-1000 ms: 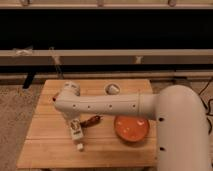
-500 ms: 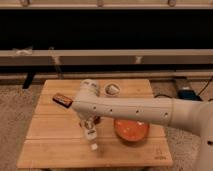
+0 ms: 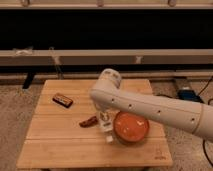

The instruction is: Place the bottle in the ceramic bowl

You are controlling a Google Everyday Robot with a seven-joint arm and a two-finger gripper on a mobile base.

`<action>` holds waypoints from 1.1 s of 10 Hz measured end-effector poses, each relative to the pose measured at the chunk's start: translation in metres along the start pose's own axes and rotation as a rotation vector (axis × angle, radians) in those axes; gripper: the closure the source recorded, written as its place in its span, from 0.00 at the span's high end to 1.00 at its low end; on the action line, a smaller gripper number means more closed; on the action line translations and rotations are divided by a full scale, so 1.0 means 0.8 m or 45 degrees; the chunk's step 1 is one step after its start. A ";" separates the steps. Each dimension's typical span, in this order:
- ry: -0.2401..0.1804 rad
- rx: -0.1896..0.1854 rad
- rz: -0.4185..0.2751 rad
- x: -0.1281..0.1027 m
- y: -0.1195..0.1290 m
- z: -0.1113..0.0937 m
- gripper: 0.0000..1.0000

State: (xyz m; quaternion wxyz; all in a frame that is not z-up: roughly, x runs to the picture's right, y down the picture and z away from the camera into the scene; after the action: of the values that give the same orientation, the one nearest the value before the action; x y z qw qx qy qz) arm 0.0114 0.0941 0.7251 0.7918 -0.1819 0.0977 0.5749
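Just left of the ceramic bowl (image 3: 132, 128), outside its rim and not yet over it: the bottle (image 3: 106, 126), hanging roughly upright, narrow end down, well above the wood. Pinched near its upper end by the gripper (image 3: 102, 116), clamped shut around it at the tip of the white arm (image 3: 150, 107) reaching in from the bowl's right. Could clip the bowl's left rim if lowered too soon, shoving the dish toward the table edge. Could land short on the wood if let go before clearing that rim. Further left of the bowl, close by the bottle, a dark red chili-shaped thing (image 3: 89, 121); well beyond, up and left, a flat dark bar (image 3: 62, 100). Underneath, a slatted wooden table (image 3: 60, 145). Around it, speckled floor, with a pale rail across a dark wall behind the bowl.
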 end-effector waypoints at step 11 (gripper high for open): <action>-0.087 0.216 0.261 0.028 -0.129 0.051 0.67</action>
State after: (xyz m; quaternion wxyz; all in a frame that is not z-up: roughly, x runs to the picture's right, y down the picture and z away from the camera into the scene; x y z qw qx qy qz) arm 0.1143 0.1017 0.7721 0.7442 -0.0837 0.1372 0.6483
